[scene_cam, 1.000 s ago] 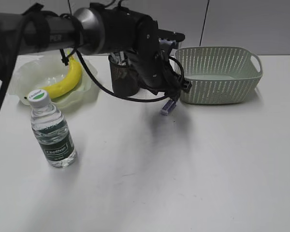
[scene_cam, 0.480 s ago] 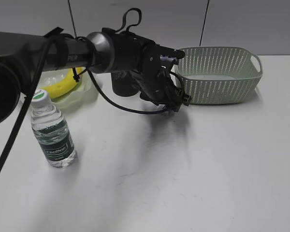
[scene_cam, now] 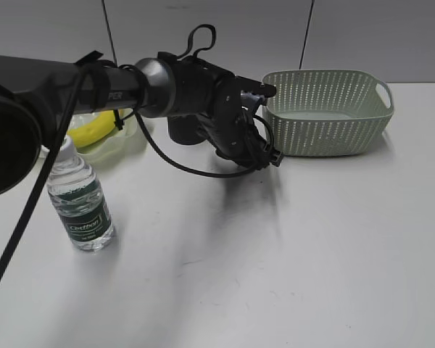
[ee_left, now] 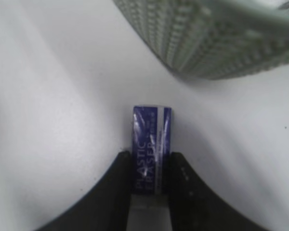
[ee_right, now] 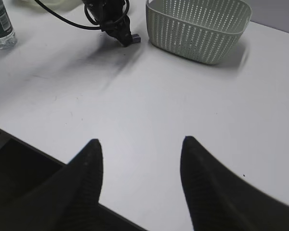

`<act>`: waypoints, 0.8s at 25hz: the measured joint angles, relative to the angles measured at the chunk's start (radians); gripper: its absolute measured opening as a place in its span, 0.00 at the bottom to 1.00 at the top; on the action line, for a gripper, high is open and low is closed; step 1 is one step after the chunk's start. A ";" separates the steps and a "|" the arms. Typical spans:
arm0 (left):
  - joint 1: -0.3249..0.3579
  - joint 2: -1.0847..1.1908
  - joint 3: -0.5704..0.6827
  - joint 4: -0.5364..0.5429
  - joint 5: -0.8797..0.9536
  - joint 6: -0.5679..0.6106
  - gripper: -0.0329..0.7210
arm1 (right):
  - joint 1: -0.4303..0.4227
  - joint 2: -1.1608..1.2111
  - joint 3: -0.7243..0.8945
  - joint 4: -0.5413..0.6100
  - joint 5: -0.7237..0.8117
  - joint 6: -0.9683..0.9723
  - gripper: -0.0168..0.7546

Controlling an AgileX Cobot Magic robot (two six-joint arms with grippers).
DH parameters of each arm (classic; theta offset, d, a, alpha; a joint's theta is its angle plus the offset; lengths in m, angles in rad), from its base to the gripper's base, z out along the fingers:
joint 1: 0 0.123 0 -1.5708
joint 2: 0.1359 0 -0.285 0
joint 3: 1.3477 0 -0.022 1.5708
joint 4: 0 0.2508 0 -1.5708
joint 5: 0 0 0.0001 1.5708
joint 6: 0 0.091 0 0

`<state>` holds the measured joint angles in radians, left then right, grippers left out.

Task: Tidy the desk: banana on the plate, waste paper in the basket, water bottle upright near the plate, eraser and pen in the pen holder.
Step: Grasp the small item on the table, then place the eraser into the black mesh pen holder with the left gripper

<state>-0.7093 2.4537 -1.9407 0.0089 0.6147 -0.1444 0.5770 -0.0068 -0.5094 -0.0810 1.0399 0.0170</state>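
My left gripper is shut on the eraser, a dark blue-sleeved block. It holds it on the desk, just left of the basket; the exterior view shows the gripper but not the eraser. The banana lies in the plate, mostly behind the left arm. The water bottle stands upright in front of the plate. The pen holder is largely hidden by the arm. My right gripper is open and empty over the desk's front edge. No waste paper or pen shows.
The left arm and its cables stretch from the left across the back of the desk. In the right wrist view, the basket stands at the far side and the left gripper works beside it.
The left arm has come down toward the desk. The eraser, which lay in plain sight below the jaws, is now hidden in the exterior view.
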 joint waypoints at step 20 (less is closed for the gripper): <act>-0.002 -0.244 -0.004 0.052 0.380 0.000 0.27 | 0.000 0.000 0.000 0.000 0.000 0.000 0.56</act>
<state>-0.7111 2.2093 -1.9446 0.0611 0.9949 -0.1444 0.5770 -0.0068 -0.5094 -0.0810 1.0399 0.0170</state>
